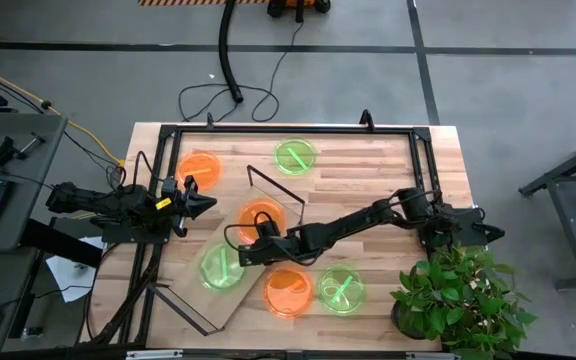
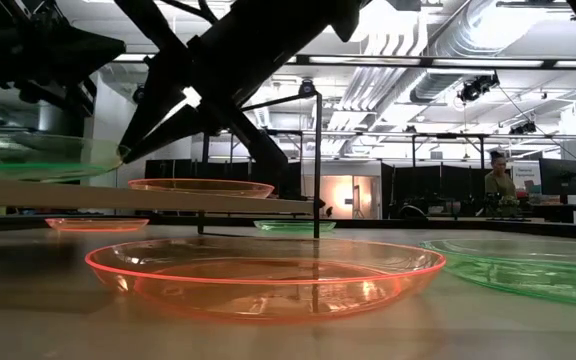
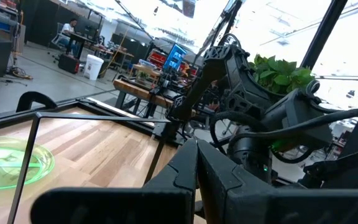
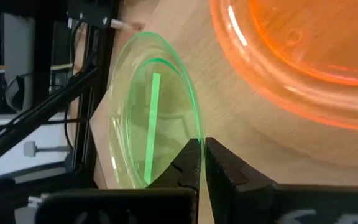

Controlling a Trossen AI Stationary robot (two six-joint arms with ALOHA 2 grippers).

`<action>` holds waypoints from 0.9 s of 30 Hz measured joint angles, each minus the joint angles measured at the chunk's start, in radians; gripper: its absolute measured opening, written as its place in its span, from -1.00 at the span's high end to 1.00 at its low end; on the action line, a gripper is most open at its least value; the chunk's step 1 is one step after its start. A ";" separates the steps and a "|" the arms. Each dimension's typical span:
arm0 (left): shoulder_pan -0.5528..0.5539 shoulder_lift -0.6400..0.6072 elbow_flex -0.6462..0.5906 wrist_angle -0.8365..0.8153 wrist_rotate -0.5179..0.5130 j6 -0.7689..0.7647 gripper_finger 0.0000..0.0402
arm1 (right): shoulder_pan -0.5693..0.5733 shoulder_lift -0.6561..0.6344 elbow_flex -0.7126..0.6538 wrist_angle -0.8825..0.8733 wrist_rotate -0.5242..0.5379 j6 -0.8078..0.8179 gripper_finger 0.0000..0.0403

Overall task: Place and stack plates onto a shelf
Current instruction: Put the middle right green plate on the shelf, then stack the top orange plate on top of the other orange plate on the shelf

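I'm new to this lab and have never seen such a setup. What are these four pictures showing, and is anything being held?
Two dark robot arms work at a wooden table. One picture looks down from above, one looks level across the tabletop, and two come from cameras on the wrists. The shelf is a long light board raised above the table, with a green plate and an orange plate on it. Four more plates sit on the table. The right gripper, fingers shut, sits at the green plate's rim. The left gripper waits near the table's left edge, shut on nothing.

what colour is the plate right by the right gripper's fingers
Neon green plate with a green stripe; clearest in the right wrist view.
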 joint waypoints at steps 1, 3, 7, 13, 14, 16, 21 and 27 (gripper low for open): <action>0.000 0.000 0.000 0.000 0.000 0.000 0.98 | 0.000 0.000 0.000 0.001 -0.005 -0.007 0.96; 0.000 0.000 0.000 0.000 0.000 0.000 0.98 | 0.000 0.000 0.000 -0.003 -0.009 -0.014 0.87; 0.000 0.000 0.000 0.000 0.000 0.000 0.98 | -0.001 0.000 0.000 -0.006 -0.010 -0.016 0.56; 0.000 0.000 0.000 0.000 0.000 0.000 0.98 | -0.026 -0.008 -0.001 -0.010 -0.141 -0.107 0.07; 0.000 0.000 0.000 0.000 0.000 0.000 0.98 | -0.032 -0.017 -0.002 -0.023 -0.160 -0.128 0.01; 0.000 0.000 0.000 0.000 0.000 0.000 0.98 | -0.042 -0.045 -0.002 -0.063 -0.192 -0.181 -0.09; 0.000 0.000 0.000 0.000 0.000 0.000 0.98 | -0.047 -0.184 -0.001 -0.346 -0.190 -0.357 -0.19; 0.000 0.000 0.000 -0.003 0.000 0.000 0.98 | -0.034 -0.372 -0.095 -0.813 -0.141 -0.476 -0.19</action>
